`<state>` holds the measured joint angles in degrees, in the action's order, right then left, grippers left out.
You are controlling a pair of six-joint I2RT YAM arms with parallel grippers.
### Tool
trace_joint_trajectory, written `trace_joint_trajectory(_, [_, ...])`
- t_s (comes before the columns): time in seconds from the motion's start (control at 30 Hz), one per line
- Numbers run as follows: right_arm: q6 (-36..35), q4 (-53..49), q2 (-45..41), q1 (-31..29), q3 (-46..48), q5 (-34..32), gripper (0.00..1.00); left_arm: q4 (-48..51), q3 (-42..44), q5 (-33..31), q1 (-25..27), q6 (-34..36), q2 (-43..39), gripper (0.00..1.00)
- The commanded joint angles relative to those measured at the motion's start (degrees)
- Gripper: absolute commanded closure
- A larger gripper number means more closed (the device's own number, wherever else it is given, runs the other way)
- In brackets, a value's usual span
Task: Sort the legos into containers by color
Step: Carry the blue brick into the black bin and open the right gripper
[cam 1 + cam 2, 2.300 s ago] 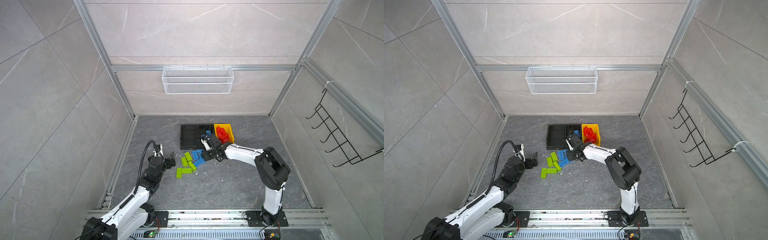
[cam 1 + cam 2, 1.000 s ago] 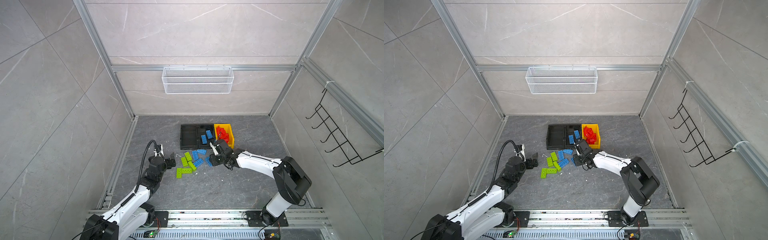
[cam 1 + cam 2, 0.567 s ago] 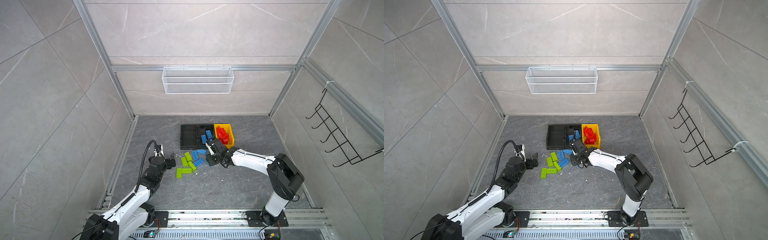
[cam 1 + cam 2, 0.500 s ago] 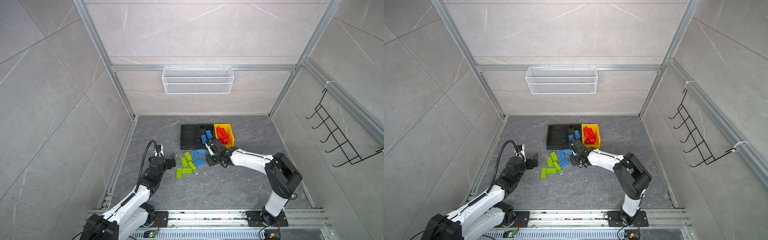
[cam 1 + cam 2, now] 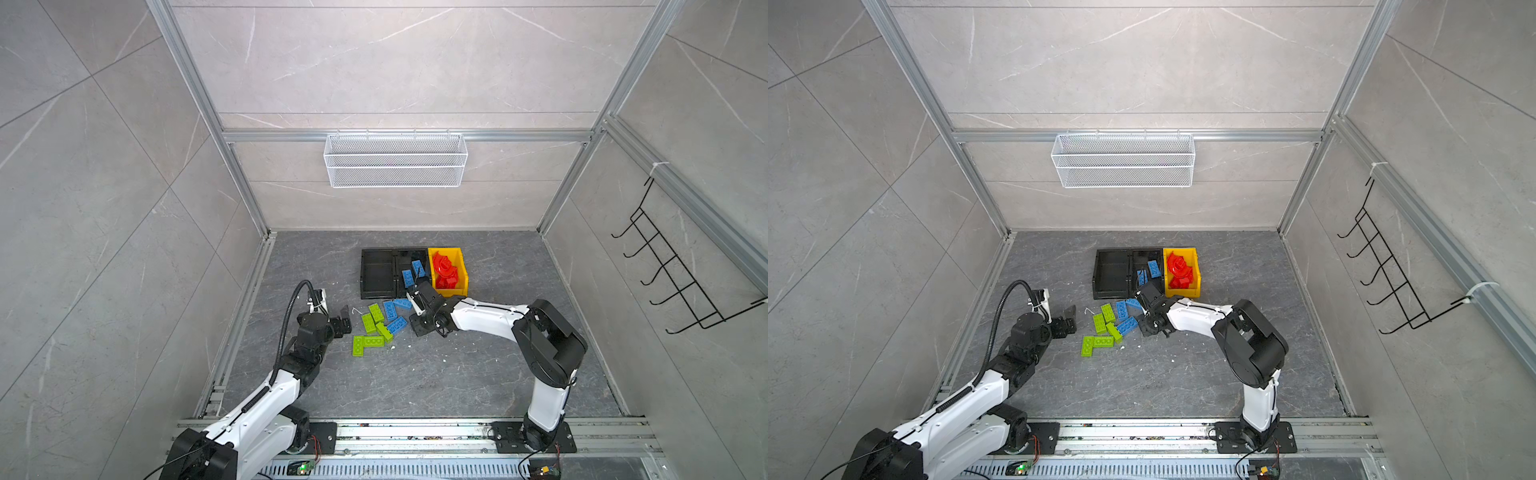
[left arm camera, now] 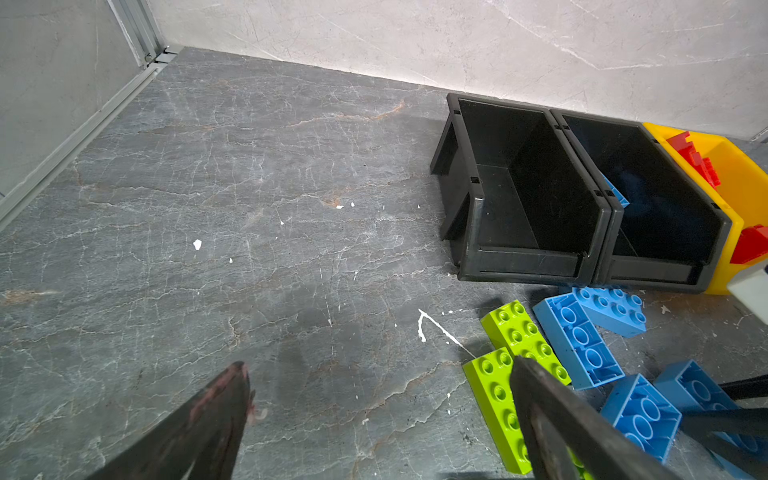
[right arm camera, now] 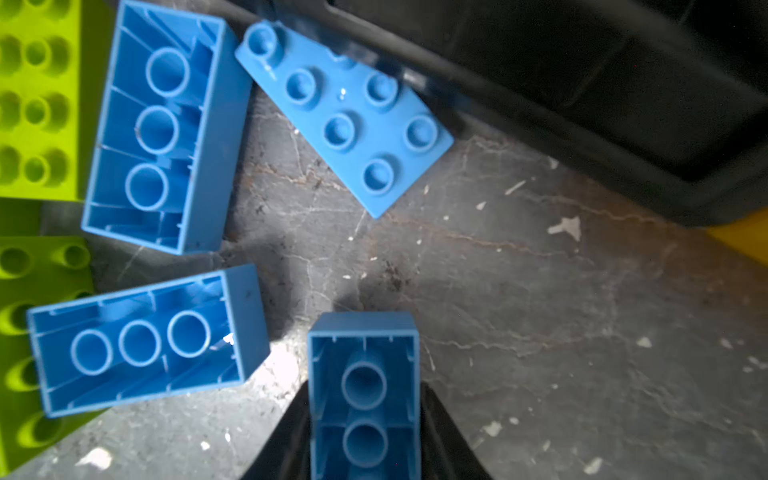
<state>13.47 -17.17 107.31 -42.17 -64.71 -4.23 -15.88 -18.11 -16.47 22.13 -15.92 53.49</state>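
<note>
Loose legos lie on the floor in front of the containers: several lime green ones [image 5: 368, 323] and three blue ones [image 5: 397, 325]. In the right wrist view my right gripper [image 7: 363, 415] is shut on a fourth blue brick [image 7: 363, 374], hollow side up, just off the floor. In both top views this gripper [image 5: 417, 321] sits at the right edge of the pile. The middle black bin [image 5: 409, 251] holds blue bricks [image 5: 407, 276]. The yellow bin [image 5: 451, 291] holds red ones [image 5: 444, 268]. The left black bin [image 5: 377, 274] is empty. My left gripper [image 6: 378, 365] stands open, just left of the green bricks [image 6: 498, 399].
A white wire basket [image 5: 395, 166] hangs on the back wall and a black hook rack [image 5: 665, 282] on the right wall. Aluminium rails run along the floor's left side [image 5: 245, 316] and front edge [image 5: 415, 430]. White specks dot the floor.
My right gripper has shifted a little left toward the blue bricks on the floor and closed on one. The left arm has not moved.
</note>
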Motion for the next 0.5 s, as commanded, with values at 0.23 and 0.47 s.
trace_joint_trajectory(0.23, [-9.9,-10.1,1.6,-2.6,-7.7,-6.4,0.76,-1.7,-1.1,-1.1,-0.1,-0.4,-1.0,0.00])
trace_joint_trajectory(0.47, [-8.0,1.3,-9.1,-2.2,-3.5,2.4,0.78,-1.9,-1.1,-0.8,-0.1,-0.4,-0.7,0.01])
